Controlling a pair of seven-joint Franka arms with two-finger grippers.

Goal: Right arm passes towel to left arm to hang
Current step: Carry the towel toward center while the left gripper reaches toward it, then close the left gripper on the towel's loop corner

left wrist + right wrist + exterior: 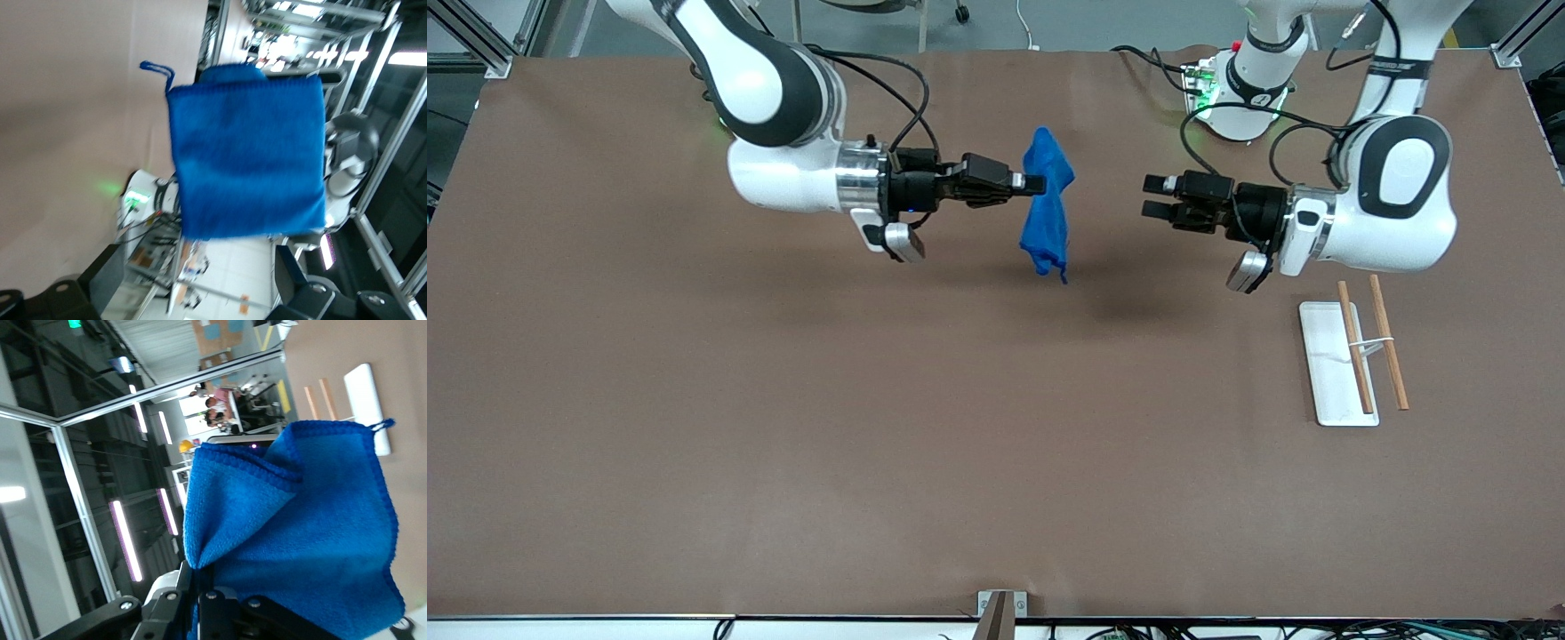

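Towel [1047,203]: royal-blue, hanging crumpled, loop at lower corner | right hand [1034,184]: pinching its top over counter [783,400] | left hand [1154,197]: spread wide, facing towel, apart

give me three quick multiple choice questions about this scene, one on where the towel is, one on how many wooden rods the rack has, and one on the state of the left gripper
1. Where is the towel?
A. Flat on the table
B. Hanging from the right gripper
C. Draped on the rack

2. How many wooden rods does the rack carry?
A. One
B. Two
C. Four

3. What state is the left gripper in?
A. Open, holding nothing
B. Shut on the towel
C. Shut on a rod

Key: 1 B, the right gripper pinches its upper part and the cloth hangs clear of the table. 2 B, two rods show above the white base. 3 A, its fingers stand apart, short of the towel.
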